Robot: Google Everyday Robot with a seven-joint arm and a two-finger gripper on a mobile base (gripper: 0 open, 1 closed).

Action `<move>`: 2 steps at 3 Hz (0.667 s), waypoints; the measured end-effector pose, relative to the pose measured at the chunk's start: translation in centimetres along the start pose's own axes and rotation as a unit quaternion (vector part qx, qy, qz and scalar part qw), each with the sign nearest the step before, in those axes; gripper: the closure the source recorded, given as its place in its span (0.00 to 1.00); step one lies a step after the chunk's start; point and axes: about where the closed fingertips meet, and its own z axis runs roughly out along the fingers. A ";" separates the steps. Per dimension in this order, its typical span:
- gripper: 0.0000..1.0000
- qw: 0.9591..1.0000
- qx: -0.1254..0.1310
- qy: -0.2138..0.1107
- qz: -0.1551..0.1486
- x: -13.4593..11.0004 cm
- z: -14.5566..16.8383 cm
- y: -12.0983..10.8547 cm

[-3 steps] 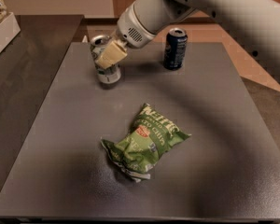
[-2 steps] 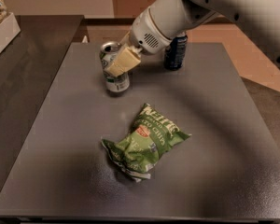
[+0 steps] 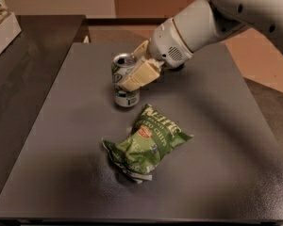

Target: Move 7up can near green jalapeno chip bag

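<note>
One white arm (image 3: 212, 18) slants down from upper right; gripper (image 3: 131, 72) clamped across 7up can (image 3: 126, 97), can upright, just beside upper end of green jalapeno chip bag (image 3: 148, 142) on grey table (image 3: 61, 126).

The can (image 3: 125, 96) is small and silver-white with green markings, a panel of small print low on its side and a silver top with the opening showing. It stands close to upright, clasped between the cream fingers (image 3: 140, 74) of the gripper (image 3: 130, 69); whether its base touches the tabletop cannot be told. The chip bag (image 3: 148, 142) is wrinkled green foil with white lettering and a small red-orange badge. It lies flat, crumpled at its lower left end, just below the gripper and near the can.
</note>
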 end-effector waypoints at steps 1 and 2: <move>0.82 1.000 -0.014 -0.004 -0.013 0.8 -0.1 1.2; 0.60 1.000 -0.022 0.002 -0.021 1.6 0.2 1.8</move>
